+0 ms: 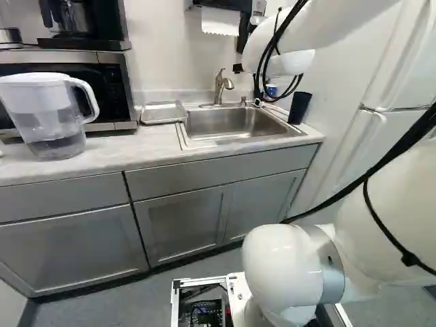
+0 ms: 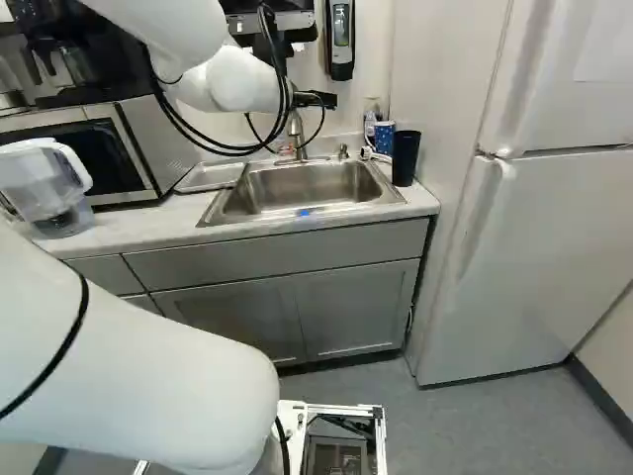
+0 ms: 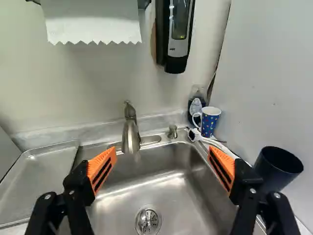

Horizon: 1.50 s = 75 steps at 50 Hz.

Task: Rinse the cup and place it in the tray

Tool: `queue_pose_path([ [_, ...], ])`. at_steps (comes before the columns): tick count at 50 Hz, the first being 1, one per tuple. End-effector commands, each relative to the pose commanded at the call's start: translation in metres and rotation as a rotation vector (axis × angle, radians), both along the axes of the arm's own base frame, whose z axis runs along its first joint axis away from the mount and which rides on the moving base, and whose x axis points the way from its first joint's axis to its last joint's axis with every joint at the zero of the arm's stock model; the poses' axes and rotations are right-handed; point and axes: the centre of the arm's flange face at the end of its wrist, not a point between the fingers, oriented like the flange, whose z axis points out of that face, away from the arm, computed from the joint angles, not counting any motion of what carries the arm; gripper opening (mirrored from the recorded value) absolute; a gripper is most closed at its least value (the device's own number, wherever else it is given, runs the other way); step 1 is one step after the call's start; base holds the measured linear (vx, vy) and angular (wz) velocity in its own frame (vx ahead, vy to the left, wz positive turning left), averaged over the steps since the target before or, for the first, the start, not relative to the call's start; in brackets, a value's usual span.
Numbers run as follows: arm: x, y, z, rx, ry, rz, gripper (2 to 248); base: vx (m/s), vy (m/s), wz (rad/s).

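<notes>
Cup: two could answer to the name, and I cannot tell which is meant; both stand at the sink's corner by the wall, on the side toward the fridge (image 2: pixel 524 237).
Patterned mug: the blue mug (image 3: pixel 209 122) is upright, mouth up, long axis vertical, its handle turned toward the faucet (image 3: pixel 131 132); a bottle (image 3: pixel 196 105) stands just beside it.
Dark tumbler: the tumbler (image 2: pixel 405 158) is upright, its long axis vertical and its open mouth up, nearer me than the mug.
My hand: my gripper (image 2: pixel 318 100) is released; in the wrist view its orange pads (image 3: pixel 101 169) stand wide apart, with the sink showing between them and both cups beyond one finger's side.
Sink: the steel basin (image 1: pixel 235 125) is set in a pale counter (image 1: pixel 112 151), its drain (image 3: pixel 148 221) in the bottom.
Tray: the shallow metal tray (image 1: pixel 162 113) lies beside the sink, on the side toward the microwave (image 1: pixel 109 88).
Counter's far end: a pitcher (image 1: pixel 49 116) stands near the microwave, its handle toward the sink.
Wall: paper towel (image 3: pixel 90 22) hangs beside a dispenser (image 3: pixel 177 36).
Below: grey cabinets (image 1: pixel 180 228) meet a grey floor (image 2: pixel 495 426).
</notes>
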Motion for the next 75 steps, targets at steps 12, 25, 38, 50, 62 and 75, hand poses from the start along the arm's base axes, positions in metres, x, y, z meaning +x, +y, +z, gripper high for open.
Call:
queue_pose_path([
  [12, 0.0, 0.0, 0.0, 0.0, 0.0, 0.0, 247, 0.098, -0.002, -0.021],
  [25, 0.0, 0.0, 0.0, 0.0, 0.0, 0.0, 247, 0.097, -0.001, -0.021],
  [38, 0.0, 0.0, 0.0, 0.0, 0.0, 0.0, 247, 0.1, -0.002, -0.02],
  [50, 0.0, 0.0, 0.0, 0.0, 0.0, 0.0, 247, 0.083, -0.003, -0.015],
  [62, 0.0, 0.0, 0.0, 0.0, 0.0, 0.0, 247, 0.024, -0.001, -0.003],
  [75, 0.0, 0.0, 0.0, 0.0, 0.0, 0.0, 247, 0.0, 0.0, 0.0],
])
